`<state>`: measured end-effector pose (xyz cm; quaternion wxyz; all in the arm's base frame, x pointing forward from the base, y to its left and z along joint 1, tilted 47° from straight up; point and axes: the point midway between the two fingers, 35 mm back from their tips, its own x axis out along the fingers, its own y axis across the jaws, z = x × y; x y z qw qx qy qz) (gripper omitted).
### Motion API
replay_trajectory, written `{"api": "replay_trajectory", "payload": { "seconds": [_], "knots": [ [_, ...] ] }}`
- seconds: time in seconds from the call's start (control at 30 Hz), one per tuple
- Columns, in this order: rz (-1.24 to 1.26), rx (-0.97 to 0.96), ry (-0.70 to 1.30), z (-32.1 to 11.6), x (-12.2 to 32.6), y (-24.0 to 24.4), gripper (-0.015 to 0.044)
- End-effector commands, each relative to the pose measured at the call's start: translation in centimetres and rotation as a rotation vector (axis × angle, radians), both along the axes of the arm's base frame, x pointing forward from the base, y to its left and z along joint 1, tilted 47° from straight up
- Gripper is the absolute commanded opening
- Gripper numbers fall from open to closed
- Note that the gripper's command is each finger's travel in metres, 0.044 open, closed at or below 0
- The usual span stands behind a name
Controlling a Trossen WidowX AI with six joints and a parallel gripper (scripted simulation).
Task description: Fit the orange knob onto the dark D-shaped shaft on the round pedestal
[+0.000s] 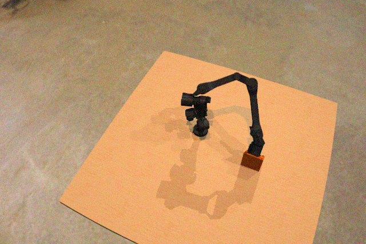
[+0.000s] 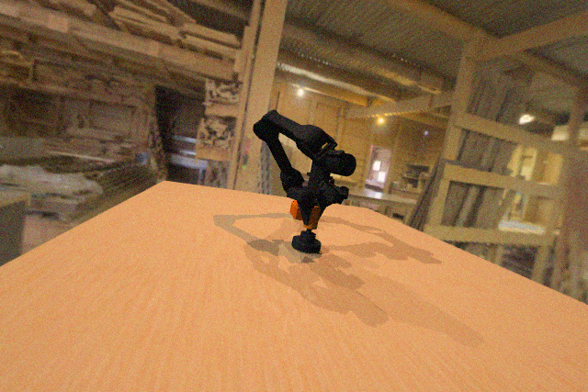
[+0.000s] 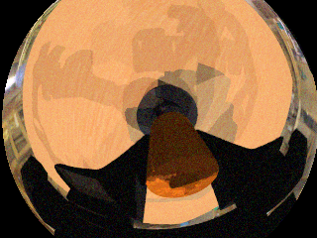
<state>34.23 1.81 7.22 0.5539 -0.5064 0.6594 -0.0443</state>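
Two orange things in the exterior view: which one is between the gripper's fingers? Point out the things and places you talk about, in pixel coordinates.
The orange knob [image 2: 311, 219] [image 3: 177, 144], right above the pedestal [image 2: 306, 242] [image 3: 144, 110]. The other, the orange block [image 1: 251, 161] [image 2: 296, 209], sits under the arm's base.

Counter [image 1: 132, 161] [image 2: 165, 307] [image 3: 74, 119]: pale orange, faint streaky grain. Knob [image 2: 311, 218] [image 3: 180, 149]: orange, shaded brown toward 12 o'clock in wrist view. Pedestal [image 1: 201, 131] [image 2: 306, 242] [image 3: 147, 111]: near-black, bluish in wrist. Arm [image 1: 254, 108] [image 2: 280, 155]: plain black.
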Motion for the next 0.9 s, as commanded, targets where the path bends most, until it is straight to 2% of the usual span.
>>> {"api": "replay_trajectory", "payload": {
  "seconds": [0.0,0.2,0.43,0.87],
  "knots": [
    [0.002,0.0,0.0,0.0,0.02,-0.02,0.0],
    [0.008,-0.001,0.007,0.44,0.01,0.12,0.0],
    [0.145,-0.026,0.15,0.32,0.08,0.17,0.0],
    [0.145,-0.027,0.15,0.11,0.0,-0.13,0.0]
  ]
}}
